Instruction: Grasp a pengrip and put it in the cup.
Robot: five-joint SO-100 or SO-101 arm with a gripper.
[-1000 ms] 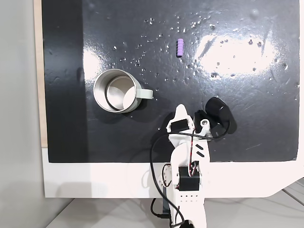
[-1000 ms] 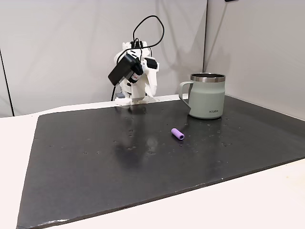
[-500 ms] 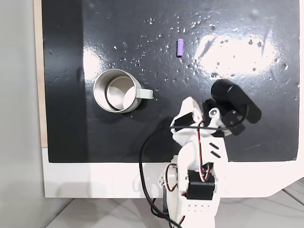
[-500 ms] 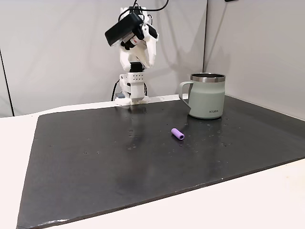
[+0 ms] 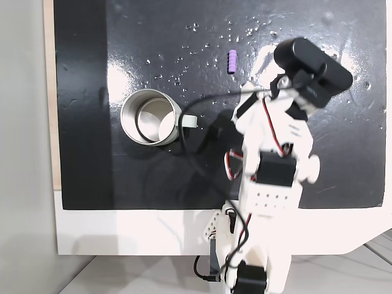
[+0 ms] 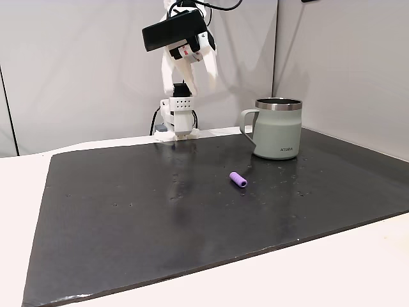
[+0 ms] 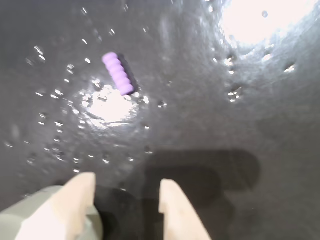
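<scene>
The purple ribbed pengrip point(image 5: 231, 61) lies alone on the black mat point(image 5: 153, 37), well apart from the metal cup point(image 5: 147, 116), which stands upright to its lower left in the top-down fixed view. In the wrist view the gripper point(image 7: 127, 195) hangs above the mat with its pale jaws parted and nothing between them, the pengrip point(image 7: 118, 73) farther off, up and left.

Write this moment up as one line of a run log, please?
phase: approach | gripper: open, empty, above mat | pengrip: lying on black mat, ungrasped | cup: upright, apart from pengrip | next: probably descend on pengrip
</scene>
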